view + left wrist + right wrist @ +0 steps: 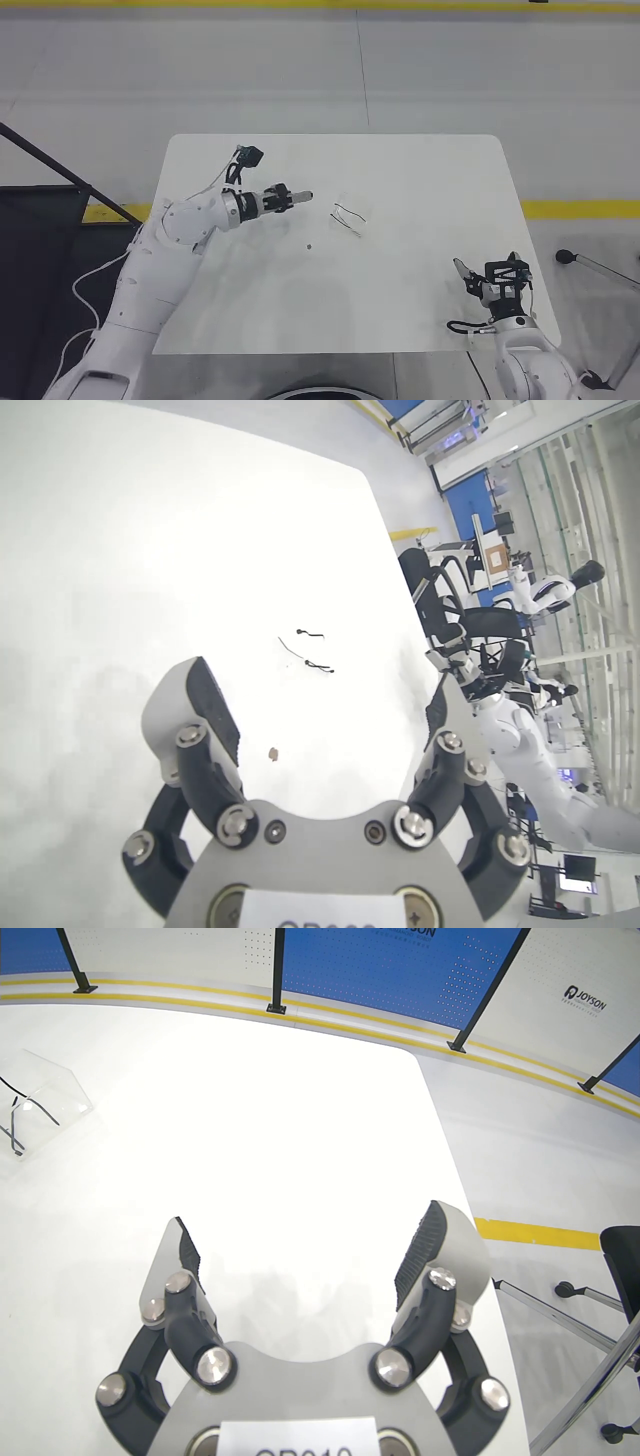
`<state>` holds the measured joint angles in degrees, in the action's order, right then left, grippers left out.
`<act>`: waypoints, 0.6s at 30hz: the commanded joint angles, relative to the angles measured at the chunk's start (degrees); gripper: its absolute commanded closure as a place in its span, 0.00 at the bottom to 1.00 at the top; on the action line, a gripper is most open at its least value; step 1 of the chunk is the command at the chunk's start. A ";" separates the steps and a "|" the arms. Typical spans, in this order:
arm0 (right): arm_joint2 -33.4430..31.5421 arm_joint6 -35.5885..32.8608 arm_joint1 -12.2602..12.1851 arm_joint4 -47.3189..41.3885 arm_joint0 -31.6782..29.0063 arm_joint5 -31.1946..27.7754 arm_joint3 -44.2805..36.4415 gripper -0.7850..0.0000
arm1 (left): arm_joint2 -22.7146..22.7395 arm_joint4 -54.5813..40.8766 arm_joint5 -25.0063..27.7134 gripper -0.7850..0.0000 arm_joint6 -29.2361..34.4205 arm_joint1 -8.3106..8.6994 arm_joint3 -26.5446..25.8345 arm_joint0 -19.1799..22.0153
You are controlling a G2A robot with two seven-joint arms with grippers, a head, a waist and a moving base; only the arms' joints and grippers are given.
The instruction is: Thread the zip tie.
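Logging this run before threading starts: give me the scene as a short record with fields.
Surface: white rectangular table
Task items: two thin black plastic zip ties, loose near the table's middle, ungripped
Left hand: open, empty, beside the zip ties, not touching them
Right hand: open, empty, over the table's near right corner
Other: small brown speck near the zip ties
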<state>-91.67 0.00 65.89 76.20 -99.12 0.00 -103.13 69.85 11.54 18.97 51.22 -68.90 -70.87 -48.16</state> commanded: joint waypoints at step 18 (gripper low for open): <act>0.00 0.00 0.00 0.00 0.00 0.00 0.00 0.00 | -5.39 -5.75 -2.37 0.00 4.49 -1.53 7.94 6.14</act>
<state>-91.67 0.00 65.89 76.20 -99.12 0.00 -103.13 64.66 9.38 17.27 55.15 -70.25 -63.44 -41.58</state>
